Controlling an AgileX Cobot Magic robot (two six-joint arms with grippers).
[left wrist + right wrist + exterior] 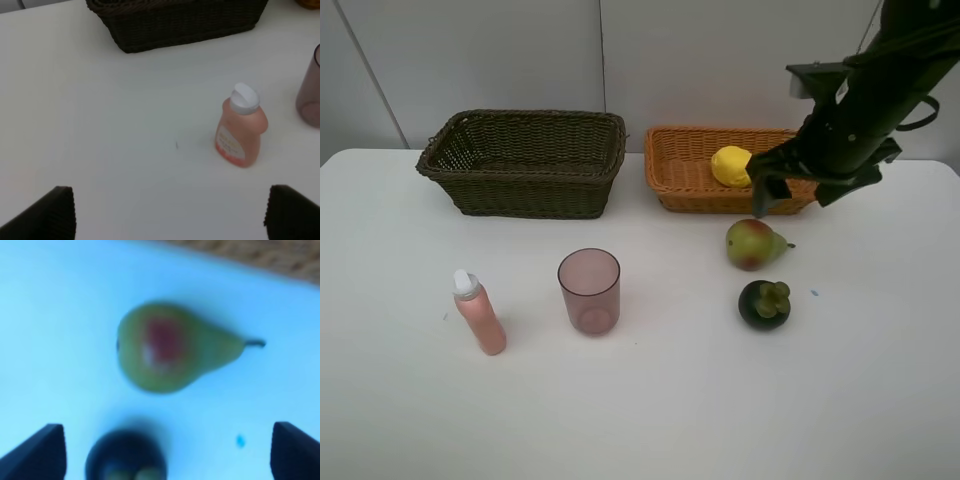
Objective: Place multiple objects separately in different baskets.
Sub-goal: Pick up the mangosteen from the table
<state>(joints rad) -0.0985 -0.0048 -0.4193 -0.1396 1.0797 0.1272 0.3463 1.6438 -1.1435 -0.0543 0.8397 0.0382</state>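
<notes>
Green pear (170, 347) with red blush (lying on its side), right pincer (167, 445) wide, empty, left pincer (170, 205) wide

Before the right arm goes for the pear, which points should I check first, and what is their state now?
1. Right end effector open and empty: ok.
2. Pear lies free, not touching the mangosteen: ok.
3. Lemon sits inside the orange basket: ok.
4. Dark basket shows nothing inside: ok.
5. Height of the right end effector above the pear: cannot tell.
6. Left end effector open, over by the bottle, far from the pear: ok.
</notes>
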